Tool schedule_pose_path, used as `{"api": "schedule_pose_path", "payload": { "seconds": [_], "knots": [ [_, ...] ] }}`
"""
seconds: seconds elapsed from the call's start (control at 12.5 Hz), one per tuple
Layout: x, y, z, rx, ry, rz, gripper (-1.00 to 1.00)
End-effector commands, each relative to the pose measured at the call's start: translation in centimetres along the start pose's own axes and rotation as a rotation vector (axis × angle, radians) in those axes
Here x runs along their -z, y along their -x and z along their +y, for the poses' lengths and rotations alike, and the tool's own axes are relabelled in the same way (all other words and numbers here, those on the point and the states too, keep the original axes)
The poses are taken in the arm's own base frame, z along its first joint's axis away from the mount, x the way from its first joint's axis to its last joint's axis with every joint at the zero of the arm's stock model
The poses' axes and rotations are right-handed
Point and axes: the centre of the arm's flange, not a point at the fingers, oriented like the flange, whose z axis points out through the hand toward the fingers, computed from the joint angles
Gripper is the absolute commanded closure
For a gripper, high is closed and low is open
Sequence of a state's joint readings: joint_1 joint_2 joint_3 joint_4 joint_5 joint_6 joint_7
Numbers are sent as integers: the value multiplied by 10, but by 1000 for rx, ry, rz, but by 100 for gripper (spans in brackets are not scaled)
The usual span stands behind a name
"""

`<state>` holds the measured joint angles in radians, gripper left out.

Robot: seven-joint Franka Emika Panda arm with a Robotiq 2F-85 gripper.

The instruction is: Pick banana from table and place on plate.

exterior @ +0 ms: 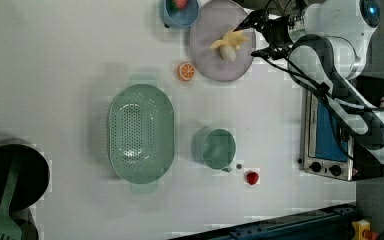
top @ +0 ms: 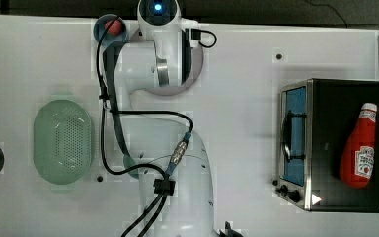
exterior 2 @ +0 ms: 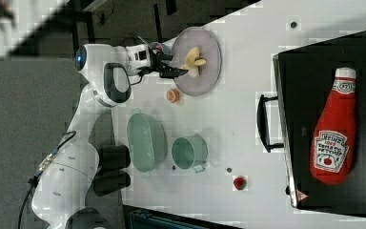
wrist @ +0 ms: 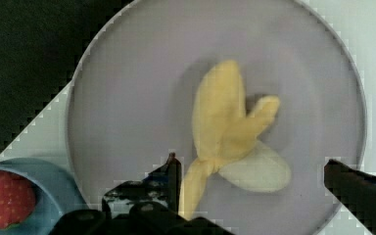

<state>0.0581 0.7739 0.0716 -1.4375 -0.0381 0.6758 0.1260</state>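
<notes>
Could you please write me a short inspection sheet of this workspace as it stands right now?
Surface: white table, a few dark dots.
Job's things: banana lies on the plate.
Clutter: orange slice, green basket, green cup, red ball, blue bowl with a strawberry, toaster oven, ketchup bottle on it.
Gripper: gripper open above the plate, holding nothing.
Cables: black cables along the arm.
Surroundings: dark pot with a green spatula at the table edge.

Plate (wrist: 137,88) — smooth, matt; banana (wrist: 220,117) — matt plastic.
</notes>
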Motion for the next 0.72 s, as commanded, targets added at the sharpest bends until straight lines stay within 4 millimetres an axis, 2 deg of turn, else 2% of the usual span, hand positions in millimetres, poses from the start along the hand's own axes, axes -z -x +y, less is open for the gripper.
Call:
{"api": "schedule_pose_path", "payload": {
  "seconds": [0.08, 0.24, 0.56, 0.72],
  "knots": [
    [71, -14, -7, -29, -77, 64, -100],
    [112, -12, 7, -38, -41, 46, -100],
    [189, -9, 57, -83, 21, 22, -100],
    [228, -4, 90, -112, 35, 23, -100]
  ]
}}
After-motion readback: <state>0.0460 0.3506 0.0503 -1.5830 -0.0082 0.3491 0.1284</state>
